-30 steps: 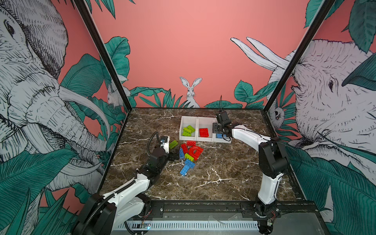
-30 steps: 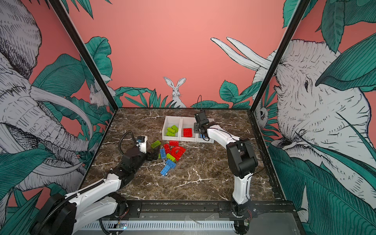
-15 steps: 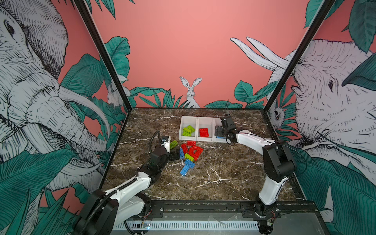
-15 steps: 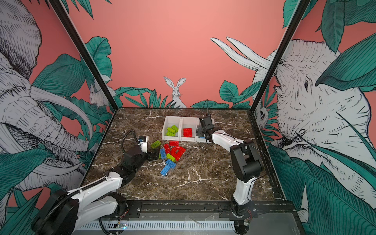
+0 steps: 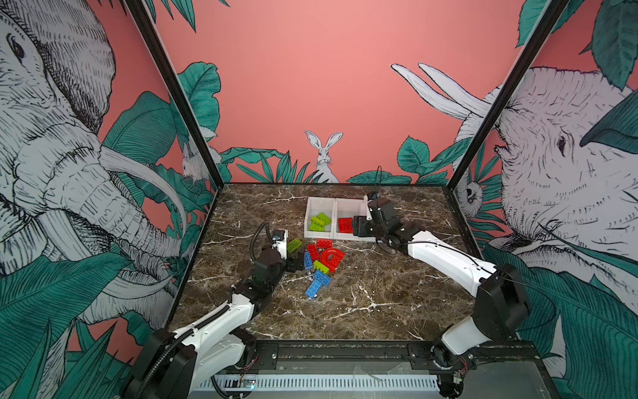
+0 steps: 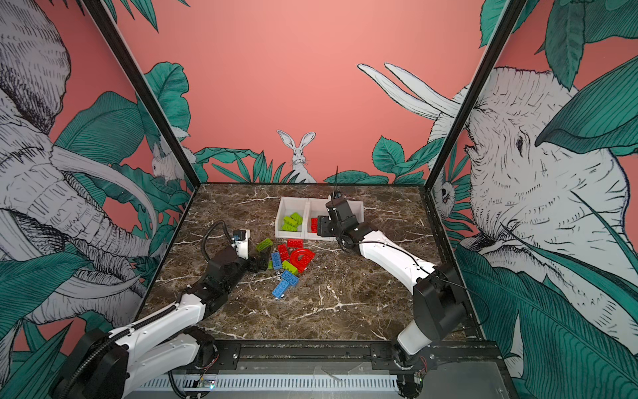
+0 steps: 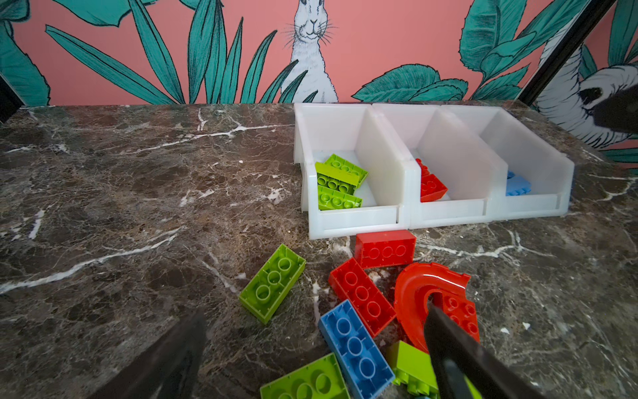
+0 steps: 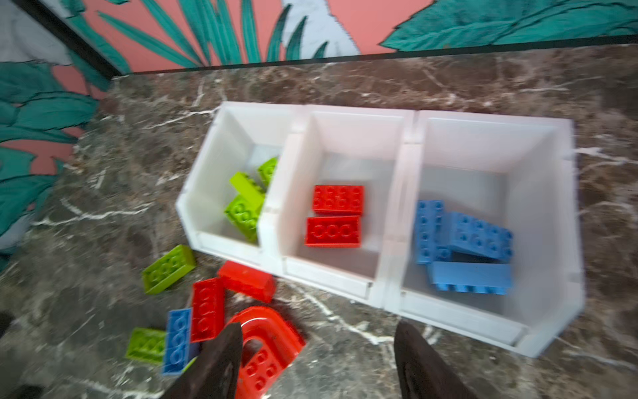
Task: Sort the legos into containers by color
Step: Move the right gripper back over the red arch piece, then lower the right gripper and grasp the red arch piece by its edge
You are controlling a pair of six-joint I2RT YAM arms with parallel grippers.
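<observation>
The three white containers (image 8: 328,276) stand in a row at the back: lime legos (image 8: 243,203) in one, red legos (image 8: 336,216) in the middle, blue legos (image 8: 466,241) in the third. Loose legos lie in front of them, among them a red arch (image 5: 331,257), a lime brick (image 7: 272,281) and two blue bricks (image 5: 316,285). My left gripper (image 7: 312,349) is open low over the pile's left edge, with a blue brick (image 7: 355,349) between its fingers. My right gripper (image 5: 357,226) is open and empty above the front of the containers (image 5: 310,210).
The dark marble table (image 5: 373,297) is walled by painted panels at the back and both sides. A black rail (image 5: 345,352) runs along the front edge. My right arm (image 5: 445,257) reaches in from the right and hides the third bin in both top views.
My right gripper has pulled back from over the blue bin, toward the front and left. Its jaws widened, then narrowed somewhat. The left arm has barely moved.
</observation>
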